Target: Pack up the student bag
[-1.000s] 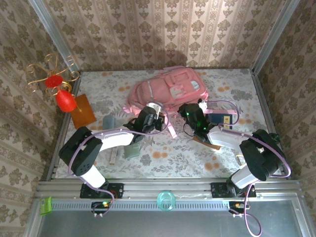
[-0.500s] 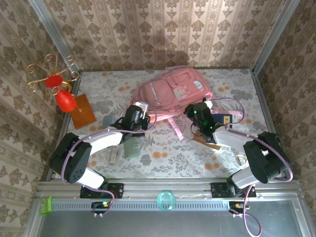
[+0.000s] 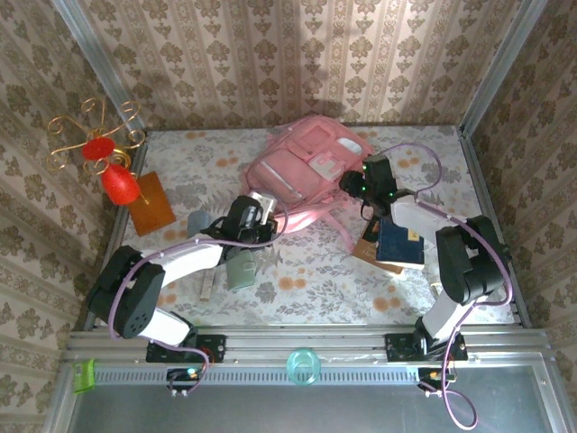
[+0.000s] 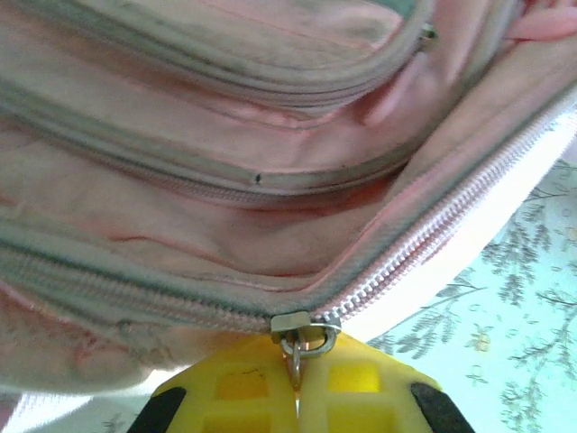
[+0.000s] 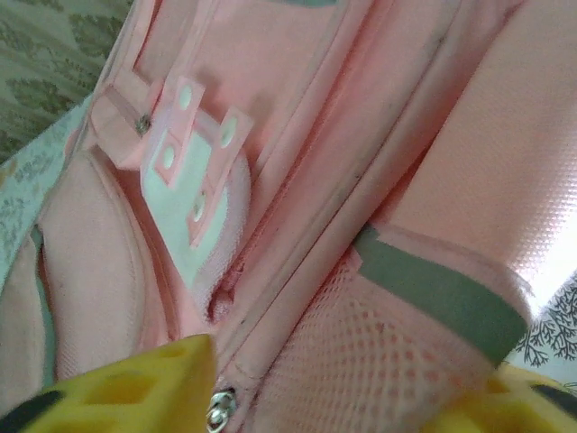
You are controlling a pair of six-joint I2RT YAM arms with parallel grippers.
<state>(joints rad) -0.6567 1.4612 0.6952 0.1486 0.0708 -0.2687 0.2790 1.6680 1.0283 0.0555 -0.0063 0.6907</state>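
Now the bag [image 3: 302, 167] has swung round. A second ago it lay in about the same place, only less turned; at this moment it sits at the far middle of the table [image 3: 297, 280], tipped up on its side, with one strap [image 3: 338, 225] trailing toward the near edge.

The right gripper [image 5: 352, 383] has gone with it, from the near side up to the bag's right flank, and it has just let go. Its jaws were shut a second ago, and now the yellow fingers [image 5: 135, 388] stand well apart with the mesh pocket [image 5: 397, 361] lying between them. Whether either finger presses the mesh I cannot tell. With that arm gone, the blue book [image 3: 399, 242] lies uncovered near the right edge.

The left gripper [image 4: 297, 361] has drifted a little to the left but is clenched as before, pinching the zip pull [image 4: 296, 347] that hangs from the slider [image 4: 305, 323]. Zip teeth run away from the slider, up along the bag's edge.

To my eye the turning is done and the bag is set up for opening. One arm has the pull, and the other is free either to take a fresh hold and steady the bag or to go for the book. Nothing looks packed yet, so this is early in the job.
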